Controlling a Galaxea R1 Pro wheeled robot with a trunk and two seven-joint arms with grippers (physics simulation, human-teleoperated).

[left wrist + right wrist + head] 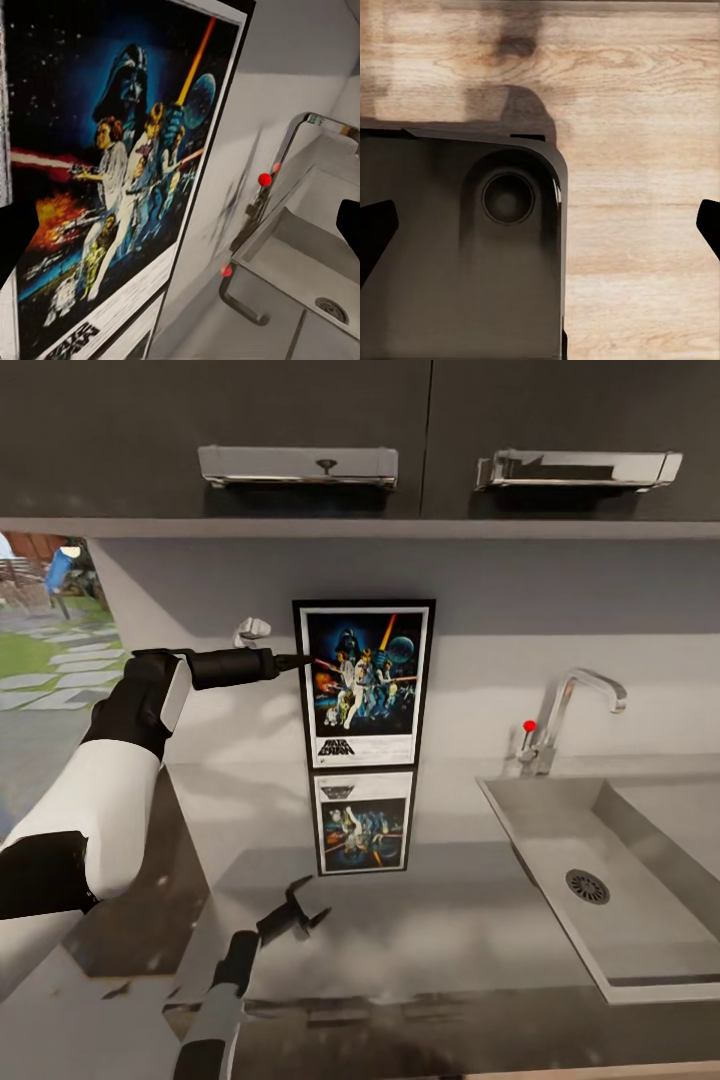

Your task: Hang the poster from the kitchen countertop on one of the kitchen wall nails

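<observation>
Left claw (300, 661), arm held level, is open at the upright poster's left edge

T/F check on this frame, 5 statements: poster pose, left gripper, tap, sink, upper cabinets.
1. The poster stands upright on the kitchen countertop against the wall. True.
2. The left gripper reaches the poster at its left edge. True.
3. The tap stands left of the poster. False: it stands to the right, behind the sink.
4. The sink holds dishes. False: its basin shows just a drain.
5. The upper cabinets carry chrome handles. True.
</observation>
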